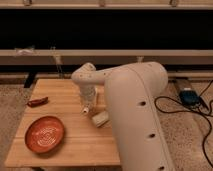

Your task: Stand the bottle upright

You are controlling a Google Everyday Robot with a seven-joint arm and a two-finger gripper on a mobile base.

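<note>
A small cream-white block lies on the wooden table (65, 142), near the table's right middle, partly against my large white arm. My gripper (86, 107) points down at the bottle, just left of and slightly behind the block, close to it. I cannot tell whether it touches the bottle. My arm's bulky white link covers the table's right side.
A round orange plate (45, 134) lies at the front left of the table. A flat dark-red object (37, 102) lies at the left edge. Black cables and a blue device (189, 96) lie on the floor to the right. A dark wall with shelves runs behind.
</note>
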